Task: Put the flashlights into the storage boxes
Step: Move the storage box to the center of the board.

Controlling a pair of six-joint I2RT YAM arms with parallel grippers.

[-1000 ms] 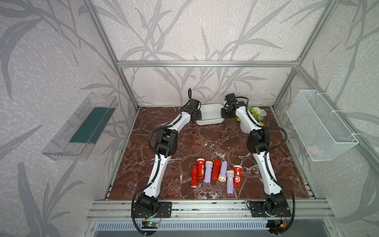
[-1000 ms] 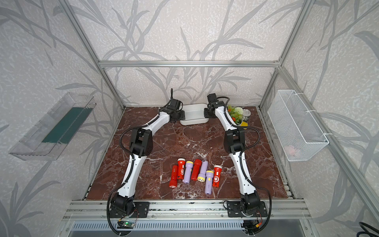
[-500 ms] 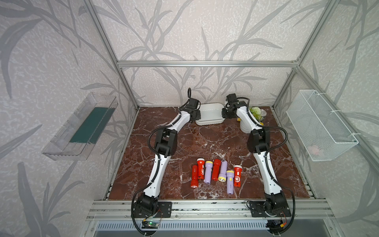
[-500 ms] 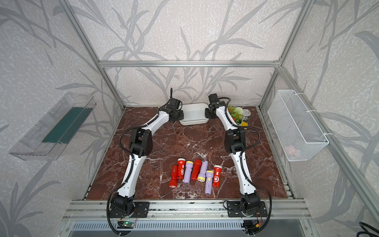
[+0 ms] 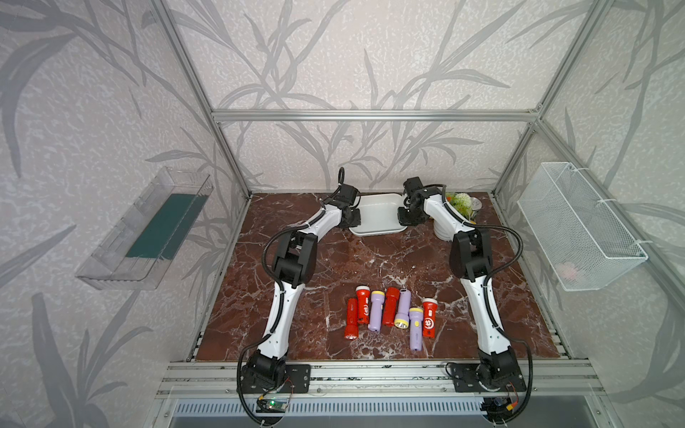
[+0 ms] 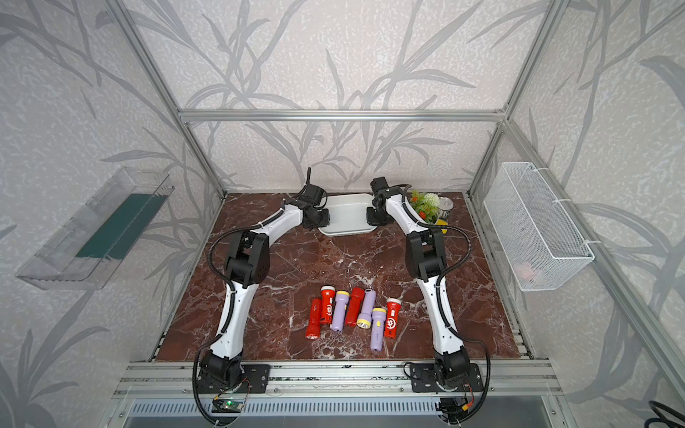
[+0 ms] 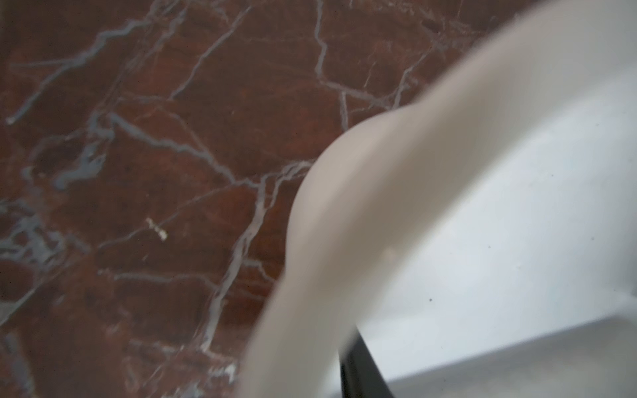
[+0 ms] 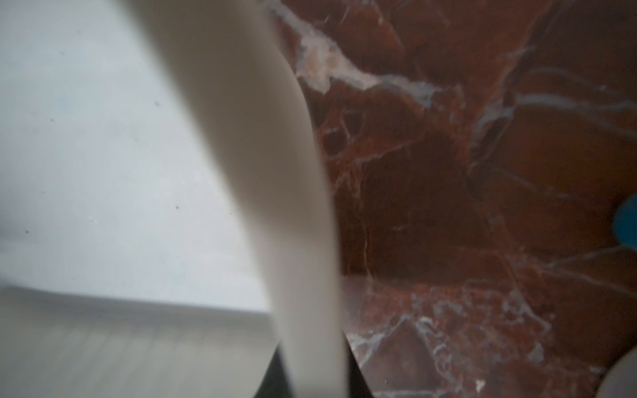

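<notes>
Marble top [image 5: 374, 263] — bare middle — tub [image 5: 378, 219] between left pincer [image 5: 354, 219], right pincer [image 5: 403, 216]

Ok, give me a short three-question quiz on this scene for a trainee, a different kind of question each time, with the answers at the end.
1. How many lilac flashlights lie on the table? A two, B three, C five.
2. True or false: a red flashlight already lies in the white tub.
3. Fill in: the left gripper and the right gripper are each shut on the tub's ___.
Key: 1 B. 2 False: the tub is empty, and all four red flashlights lie on the table. 3 Rim, at opposite ends.
</notes>
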